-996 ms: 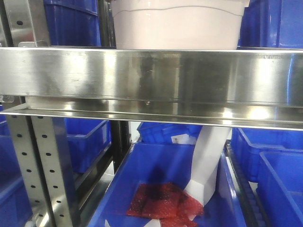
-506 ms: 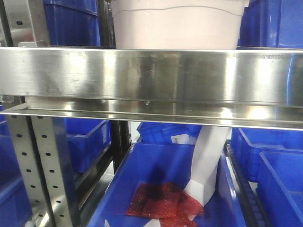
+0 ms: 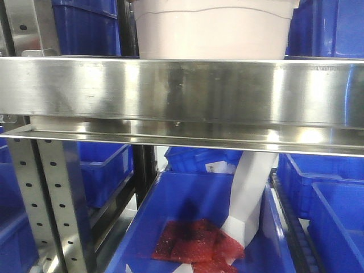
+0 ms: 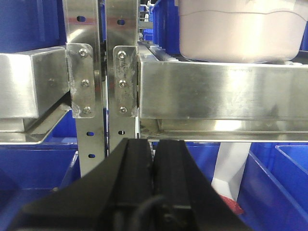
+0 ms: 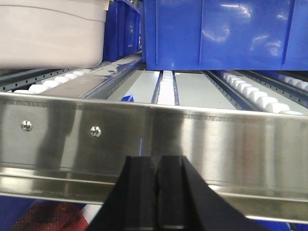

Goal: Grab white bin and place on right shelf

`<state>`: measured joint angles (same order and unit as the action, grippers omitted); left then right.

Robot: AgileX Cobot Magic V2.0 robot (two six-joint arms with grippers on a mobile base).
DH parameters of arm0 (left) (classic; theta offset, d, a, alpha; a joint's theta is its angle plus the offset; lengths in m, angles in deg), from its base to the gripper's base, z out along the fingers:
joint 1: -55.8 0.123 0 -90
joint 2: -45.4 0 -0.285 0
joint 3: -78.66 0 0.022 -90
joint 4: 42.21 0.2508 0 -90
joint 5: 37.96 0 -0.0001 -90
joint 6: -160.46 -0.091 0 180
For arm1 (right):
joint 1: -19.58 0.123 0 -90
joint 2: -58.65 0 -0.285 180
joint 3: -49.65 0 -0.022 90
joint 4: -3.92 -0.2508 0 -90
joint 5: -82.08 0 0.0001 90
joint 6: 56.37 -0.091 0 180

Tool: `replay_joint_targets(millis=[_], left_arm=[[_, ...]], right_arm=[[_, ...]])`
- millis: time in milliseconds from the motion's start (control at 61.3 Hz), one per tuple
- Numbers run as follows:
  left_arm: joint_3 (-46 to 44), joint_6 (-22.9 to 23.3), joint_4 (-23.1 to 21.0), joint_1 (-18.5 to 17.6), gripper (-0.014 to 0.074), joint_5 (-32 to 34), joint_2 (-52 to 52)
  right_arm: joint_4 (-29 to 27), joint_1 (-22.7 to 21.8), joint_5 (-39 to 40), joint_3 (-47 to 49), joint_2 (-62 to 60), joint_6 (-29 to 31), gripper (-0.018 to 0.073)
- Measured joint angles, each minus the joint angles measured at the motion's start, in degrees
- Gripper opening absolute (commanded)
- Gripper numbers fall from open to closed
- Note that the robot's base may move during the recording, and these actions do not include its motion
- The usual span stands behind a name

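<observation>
Steel right shelf bears white bin; both claws together, empty.

- The right shelf's wide front rail is spanning the whole front view, blocking any low approach.
- The white bin is sitting on the roller lanes behind the rail; blue crates are flanking it closely.
- An open stretch of roller lanes is lying before the blue crates in the right wrist view.
- Perforated uprights are closing the left side.
</observation>
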<state>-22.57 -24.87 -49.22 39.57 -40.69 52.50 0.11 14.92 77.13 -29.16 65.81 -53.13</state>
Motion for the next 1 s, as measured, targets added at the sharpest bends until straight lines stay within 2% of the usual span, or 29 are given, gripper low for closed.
replay_joint_targets(millis=[702, 784, 996], left_arm=[[0.0, 0.1, 0.0, 0.0, -0.0118, 0.0, 0.0], [0.0, 0.1, 0.0, 1.3, -0.0118, -0.1, 0.0], [0.0, 0.1, 0.0, 8.4, -0.0118, -0.1, 0.0]], right_arm=[[0.0, 0.0, 0.0, 0.0, 0.0, -0.1, 0.0069], [0.0, 0.0, 0.0, 0.0, 0.0, -0.1, 0.0069], [0.0, 0.0, 0.0, 0.0, 0.0, -0.1, 0.0069]])
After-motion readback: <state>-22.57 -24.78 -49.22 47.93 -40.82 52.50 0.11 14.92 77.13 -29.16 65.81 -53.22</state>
